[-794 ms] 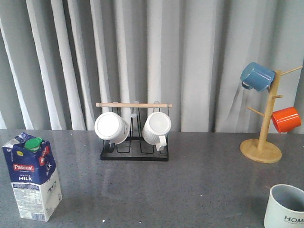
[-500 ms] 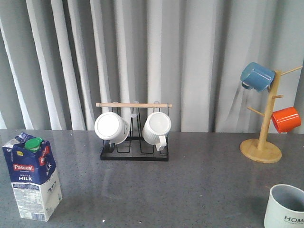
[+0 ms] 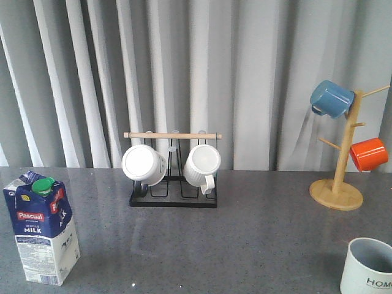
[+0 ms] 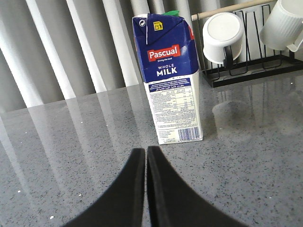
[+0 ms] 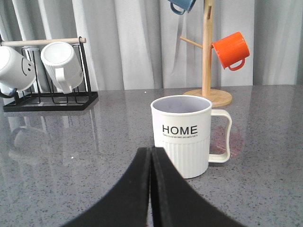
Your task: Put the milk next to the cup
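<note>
The milk point(image 3: 41, 229) stands upright at the near left of the grey worktop point(image 3: 245, 245), its green cap point(image 3: 43, 185) on the gabled top and the red "Pascual" label facing forward. The cup point(image 3: 367, 267) sits at the near right corner, well apart from the milk, with almost the whole width of the worktop between them. Only part of its "HOME" lettering shows from the front.

In the left wrist view the left fingers point(image 4: 145, 158) are pressed together, holding nothing, and point at the milk point(image 4: 171, 78), which stands a little way ahead of them, not touching. In the right wrist view the right fingers point(image 5: 151, 158) are likewise closed on nothing, their tips just in front of the cup point(image 5: 183, 134); I cannot tell whether they touch it. The cup is upright, its handle turned away from the rack side.

At the back, in the middle, a black wire rack point(image 3: 173, 195) with a wooden bar point(image 3: 173, 135) holds two white mugs point(image 3: 143, 165) tipped on their sides. At the back right a wooden mug tree point(image 3: 342, 177) carries a blue mug point(image 3: 331, 98) and an orange mug point(image 3: 369, 154). Grey curtains point(image 3: 214, 73) hang behind.
</note>
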Tool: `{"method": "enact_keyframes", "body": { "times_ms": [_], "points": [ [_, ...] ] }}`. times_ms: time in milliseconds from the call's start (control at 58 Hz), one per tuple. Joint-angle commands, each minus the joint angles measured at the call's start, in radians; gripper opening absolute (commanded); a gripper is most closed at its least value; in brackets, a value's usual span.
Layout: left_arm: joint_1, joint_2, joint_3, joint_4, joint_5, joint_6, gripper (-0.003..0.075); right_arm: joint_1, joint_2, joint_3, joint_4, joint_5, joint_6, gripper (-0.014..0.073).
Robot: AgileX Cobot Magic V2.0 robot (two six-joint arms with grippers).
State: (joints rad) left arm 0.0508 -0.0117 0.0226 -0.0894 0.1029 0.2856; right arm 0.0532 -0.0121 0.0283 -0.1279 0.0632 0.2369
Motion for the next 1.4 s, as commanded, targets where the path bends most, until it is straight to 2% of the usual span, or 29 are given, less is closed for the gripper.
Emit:
{"method": "enact_keyframes", "body": {
  "times_ms": [0,362,604,690,863,1087,1242,1380],
  "points": [
    [-0.003,-0.003,-0.027,-0.003,-0.082,-0.001,-0.0006,-0.001,-0.012,0.008,0.016,-0.069,0.039,-0.0008],
    [-0.003,-0.003,-0.027,-0.003,-0.082,-0.001,-0.0006,-0.001,-0.012,0.008,0.203,-0.069,0.109,-0.0008],
    [-0.003,-0.003,-0.027,-0.004,-0.084,-0.004,-0.0006,-0.001,-0.012,0.008,0.215,-0.077,0.109,-0.0008],
    [-0.003,-0.003,-0.027,-0.014,-0.103,-0.070,-0.0006,-0.001,-0.012,0.008,0.216,-0.077,0.109,-0.0008],
    [-0.003,-0.003,-0.027,-0.174,-0.180,-0.325,-0.0006,-0.001,-0.012,0.008,0.227,-0.076,0.109,-0.0008],
    [-0.003,-0.003,-0.027,-0.214,-0.194,-0.439,0.0008,0.001,-0.011,0.007,0.225,-0.046,0.102,0.0002],
    [-0.003,-0.003,-0.027,-0.218,-0.201,-0.443,0.0089,0.001,-0.011,0.006,0.225,-0.116,0.102,0.0104],
    [-0.003,-0.003,-0.027,-0.225,-0.201,-0.524,0.0230,0.003,-0.011,-0.014,0.234,-0.116,0.106,0.0312]
  ]
}}
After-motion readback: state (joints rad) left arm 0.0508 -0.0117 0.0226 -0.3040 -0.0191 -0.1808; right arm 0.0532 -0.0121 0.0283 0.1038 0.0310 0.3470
